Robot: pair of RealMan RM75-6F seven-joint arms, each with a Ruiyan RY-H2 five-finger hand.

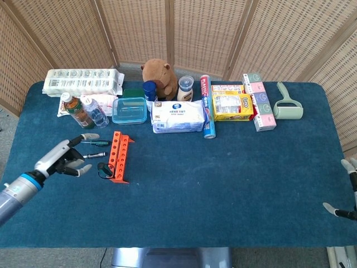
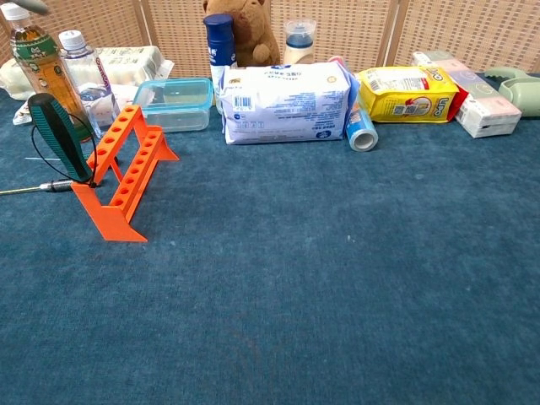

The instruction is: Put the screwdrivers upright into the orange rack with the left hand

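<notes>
The orange rack (image 1: pixel 117 156) (image 2: pixel 125 172) stands left of the table's middle. A screwdriver with a green-and-black handle (image 2: pixel 58 137) (image 1: pixel 102 167) stands in the rack's near end, leaning a little left, with nothing holding it. Two more screwdrivers lie flat on the cloth left of the rack: a green-handled one (image 1: pixel 96 143) and a smaller one (image 1: pixel 94 155), whose shaft (image 2: pixel 32 188) shows in the chest view. My left hand (image 1: pixel 64 158) hovers left of the rack, empty, fingers spread. My right hand (image 1: pixel 349 166) hovers at the table's right edge, fingers apart, holding nothing.
Two bottles (image 1: pixel 83 111) and a clear lidded box (image 1: pixel 129 110) stand just behind the rack. Further along the back row are a white wipes pack (image 1: pixel 178 116), a plush toy (image 1: pixel 159 77), a yellow packet (image 1: pixel 232 106) and a lint roller (image 1: pixel 288 104).
</notes>
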